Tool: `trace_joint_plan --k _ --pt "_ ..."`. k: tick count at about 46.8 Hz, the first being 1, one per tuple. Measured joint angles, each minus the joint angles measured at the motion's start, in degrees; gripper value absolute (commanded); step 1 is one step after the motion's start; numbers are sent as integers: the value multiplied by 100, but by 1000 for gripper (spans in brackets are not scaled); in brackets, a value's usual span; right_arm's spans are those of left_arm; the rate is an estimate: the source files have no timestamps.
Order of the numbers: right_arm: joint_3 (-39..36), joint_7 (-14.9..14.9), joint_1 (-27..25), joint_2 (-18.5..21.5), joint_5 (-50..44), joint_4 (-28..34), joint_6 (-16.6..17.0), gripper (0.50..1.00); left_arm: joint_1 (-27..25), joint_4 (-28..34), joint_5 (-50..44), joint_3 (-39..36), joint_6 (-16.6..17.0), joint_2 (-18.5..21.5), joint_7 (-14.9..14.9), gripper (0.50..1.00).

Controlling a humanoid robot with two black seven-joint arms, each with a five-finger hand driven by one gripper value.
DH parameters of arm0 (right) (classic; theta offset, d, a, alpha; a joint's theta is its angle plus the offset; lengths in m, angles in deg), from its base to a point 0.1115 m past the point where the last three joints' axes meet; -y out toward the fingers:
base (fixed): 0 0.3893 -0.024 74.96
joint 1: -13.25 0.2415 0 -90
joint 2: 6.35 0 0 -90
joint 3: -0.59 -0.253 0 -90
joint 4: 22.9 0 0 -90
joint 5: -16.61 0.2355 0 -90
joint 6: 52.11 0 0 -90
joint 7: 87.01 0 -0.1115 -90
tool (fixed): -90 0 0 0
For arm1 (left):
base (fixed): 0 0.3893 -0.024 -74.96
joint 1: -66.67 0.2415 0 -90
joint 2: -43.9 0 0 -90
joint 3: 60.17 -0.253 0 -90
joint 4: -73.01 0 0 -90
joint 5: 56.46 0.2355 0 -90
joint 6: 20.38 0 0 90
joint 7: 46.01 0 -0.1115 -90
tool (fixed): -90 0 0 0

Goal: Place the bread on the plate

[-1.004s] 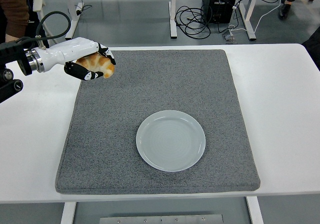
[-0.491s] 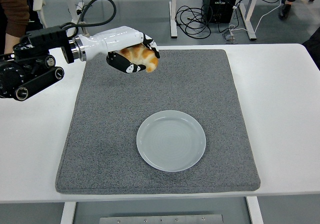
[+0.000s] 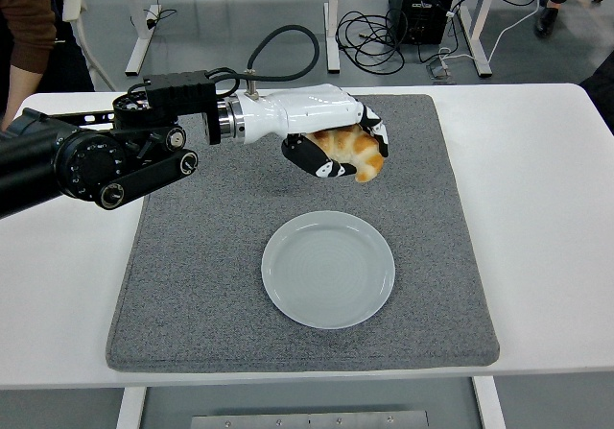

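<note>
The left arm [image 3: 106, 155] entered from the left edge of the frame and extended across the upper half toward the centre. Its black joint housings sat over the left border of the grey mat [image 3: 221, 285], and a black cable looped above the white forearm shell. The left hand [image 3: 336, 146] was positioned in the upper centre of the frame, raised above the mat, with its fingers [image 3: 321, 167] curled and clamped around the bread [image 3: 353, 151]. The bread, a golden-brown roll with pale streaks, protruded from the right side of the grasp and was clear of the mat surface. The plate [image 3: 328, 269], round and pale grey-white, lay on the mat in the lower centre of the frame, below the hand and apart from it. The mat covered the middle of the white table [image 3: 537, 218]. A person's sleeve [image 3: 27, 21] appeared in the upper left corner. Cables and table legs occupied the floor along the top of the frame.
</note>
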Motion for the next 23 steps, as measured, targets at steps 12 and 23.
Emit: trace_joint_plan --k 12,23 --pt "0 1 0 0 0 0 0 1000 152 691 338 -249 73 263 1 500" --pt "0 0 -1 0 0 0 0 1000 640 721 830 -349 533 400 1 500"
